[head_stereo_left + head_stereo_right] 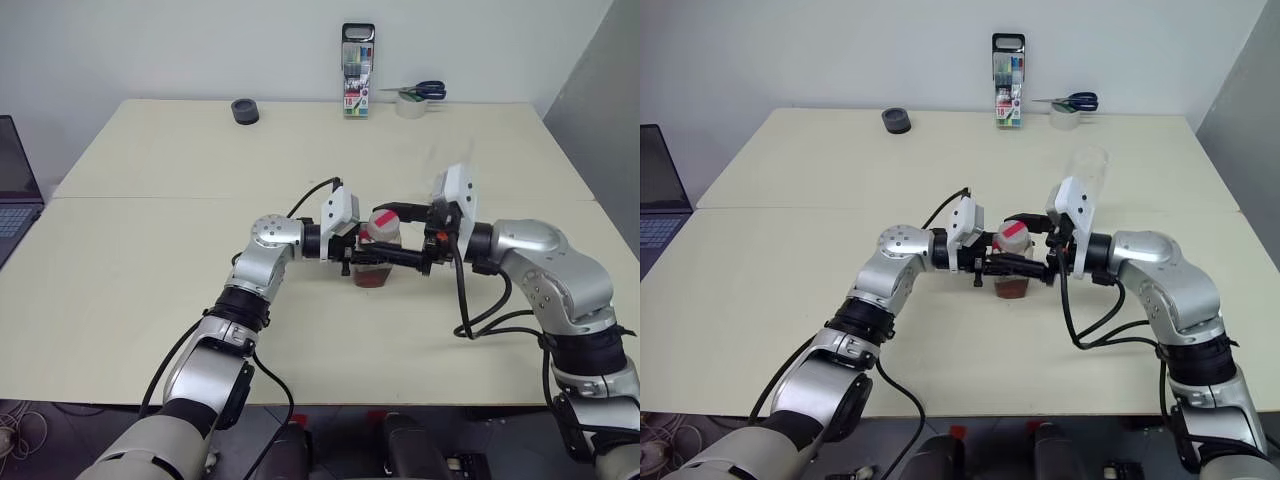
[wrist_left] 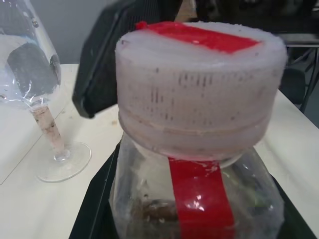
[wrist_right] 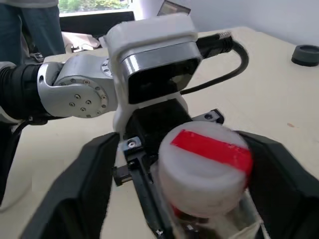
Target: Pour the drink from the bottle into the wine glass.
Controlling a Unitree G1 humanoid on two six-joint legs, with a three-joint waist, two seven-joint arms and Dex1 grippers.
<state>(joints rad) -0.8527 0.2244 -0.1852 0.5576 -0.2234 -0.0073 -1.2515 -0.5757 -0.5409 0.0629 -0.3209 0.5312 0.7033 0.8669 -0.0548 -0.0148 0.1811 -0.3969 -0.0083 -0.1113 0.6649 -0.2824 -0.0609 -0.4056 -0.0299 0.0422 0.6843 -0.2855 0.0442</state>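
The bottle stands upright at the table's middle. It is small and clear, with a red label strip and a white cap that bears a red stripe. The reddish-brown drink fills only its bottom. My left gripper reaches in from the left and is shut on the bottle's body. From the right, my right gripper stands open, with its black fingers on either side of the cap and gaps between. The clear wine glass stands upright just behind my right wrist; its stem and foot rest on the table.
A marker case stands at the table's far edge, with scissors lying on a tape roll to its right. A black round object lies far left of them. A laptop sits at the left. A person's legs stand beyond the table's left edge.
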